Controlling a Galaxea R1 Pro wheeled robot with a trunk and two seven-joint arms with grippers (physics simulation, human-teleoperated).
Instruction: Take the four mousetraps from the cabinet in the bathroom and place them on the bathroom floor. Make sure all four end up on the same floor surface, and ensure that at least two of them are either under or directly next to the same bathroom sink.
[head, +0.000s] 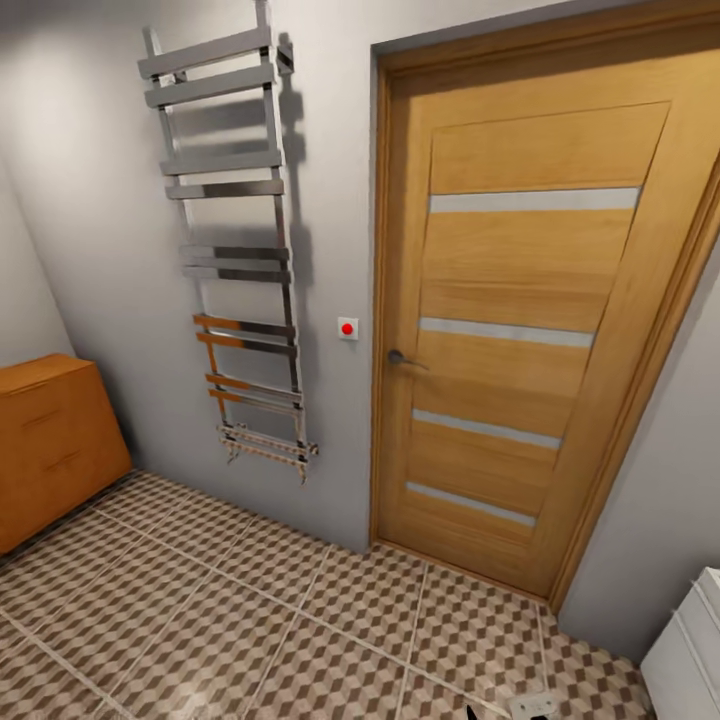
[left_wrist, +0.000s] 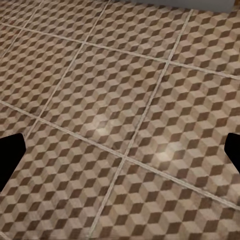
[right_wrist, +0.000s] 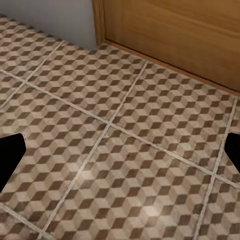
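1. So far no mousetrap lies on the bathroom floor (head: 250, 620); none is in sight.
2. Left gripper (left_wrist: 120, 155) and right gripper (right_wrist: 120, 155) hover above tiles, fingers spread, empty.
3. Wooden door (head: 520, 330) at twelve o'clock, orange cabinet (head: 50, 440) at nine; all four placements remain, I judge.

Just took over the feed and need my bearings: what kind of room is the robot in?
Most likely a bathroom: a chrome ladder towel rail hangs on the grey wall beside a closed wooden door, over cube-patterned floor tiles.
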